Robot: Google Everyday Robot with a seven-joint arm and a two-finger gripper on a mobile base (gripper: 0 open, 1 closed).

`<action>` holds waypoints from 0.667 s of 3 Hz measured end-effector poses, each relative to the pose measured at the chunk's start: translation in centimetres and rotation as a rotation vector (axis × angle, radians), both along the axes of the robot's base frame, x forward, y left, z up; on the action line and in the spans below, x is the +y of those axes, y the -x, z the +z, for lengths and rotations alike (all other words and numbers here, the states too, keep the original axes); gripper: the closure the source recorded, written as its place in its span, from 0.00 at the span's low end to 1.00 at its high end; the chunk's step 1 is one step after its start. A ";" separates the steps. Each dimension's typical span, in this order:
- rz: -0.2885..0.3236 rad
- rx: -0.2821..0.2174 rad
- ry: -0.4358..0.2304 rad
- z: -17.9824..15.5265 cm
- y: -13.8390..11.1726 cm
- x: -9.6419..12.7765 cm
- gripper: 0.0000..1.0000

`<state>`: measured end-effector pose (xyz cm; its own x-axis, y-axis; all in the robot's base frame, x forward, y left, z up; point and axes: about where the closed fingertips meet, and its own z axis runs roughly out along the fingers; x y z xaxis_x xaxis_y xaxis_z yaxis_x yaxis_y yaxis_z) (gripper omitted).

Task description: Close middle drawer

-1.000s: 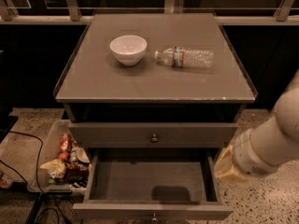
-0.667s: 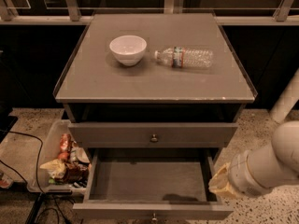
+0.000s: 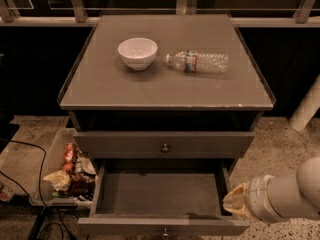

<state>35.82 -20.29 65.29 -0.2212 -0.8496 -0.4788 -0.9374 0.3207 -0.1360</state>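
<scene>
The middle drawer (image 3: pixel 162 194) is the lower of two knobbed grey-brown drawers and is pulled wide open. Its inside is empty, and its small round knob (image 3: pixel 165 231) shows at the bottom edge of the view. The matching drawer above it (image 3: pixel 165 144) is shut. My gripper (image 3: pixel 232 203) is at the end of the white arm at the lower right. It sits just outside the open drawer's front right corner, close to its side wall.
On the cabinet top (image 3: pixel 100 91) stand a white bowl (image 3: pixel 137 52) and a clear plastic bottle (image 3: pixel 200 61) lying on its side. A clear bin of snack packets (image 3: pixel 67 171) sits on the floor at the left, with black cables (image 3: pixel 30 154) beside it.
My arm has dropped lower along the right side of the open drawer, towards its front corner. The drawer has not moved.
</scene>
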 end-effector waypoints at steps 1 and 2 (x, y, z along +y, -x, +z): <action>0.002 0.007 0.004 -0.5 -0.1 0.2 1.00; -0.016 0.061 0.001 -5.3 0.0 0.8 1.00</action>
<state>35.78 -19.49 59.99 -0.2632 -0.8464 -0.4629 -0.9388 0.3352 -0.0792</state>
